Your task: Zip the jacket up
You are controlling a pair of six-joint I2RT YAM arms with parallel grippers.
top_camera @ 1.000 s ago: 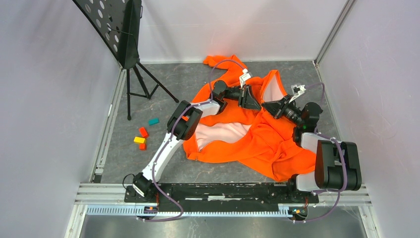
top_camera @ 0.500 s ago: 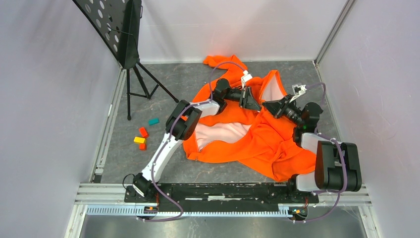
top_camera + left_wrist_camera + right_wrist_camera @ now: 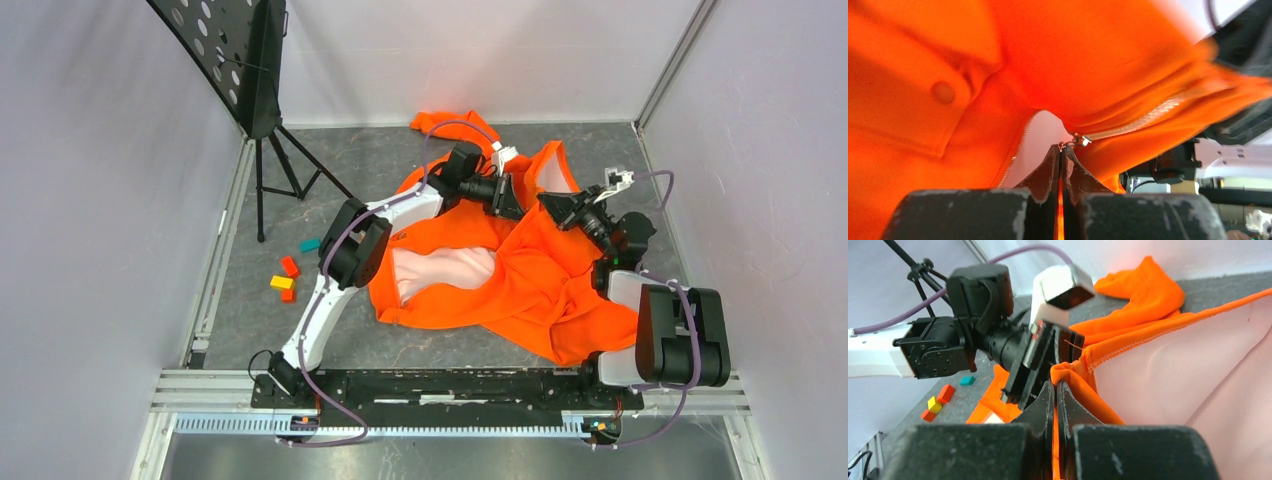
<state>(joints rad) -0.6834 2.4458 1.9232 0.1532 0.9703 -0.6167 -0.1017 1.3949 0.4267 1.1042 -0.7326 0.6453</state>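
Note:
The bright orange jacket [image 3: 530, 280] lies rumpled on the floor, its pale pinkish lining [image 3: 445, 268] showing where the front gapes. My left gripper [image 3: 512, 196] is shut on the metal zipper pull [image 3: 1075, 141], which hangs from the slider on the toothed zip line [image 3: 1143, 115] in the left wrist view. My right gripper [image 3: 548, 204] is shut on a fold of the jacket's orange edge [image 3: 1073, 371] right next to the left gripper [image 3: 1040, 357]. Both grippers are near the collar end at the back.
A black music stand on a tripod [image 3: 262, 120] stands at the back left. Several small coloured blocks [image 3: 288, 280] lie on the grey floor left of the jacket. Walls close in at the back, left and right.
My left gripper has closed on the zipper pull. My right gripper has shifted slightly back and right with the fabric.

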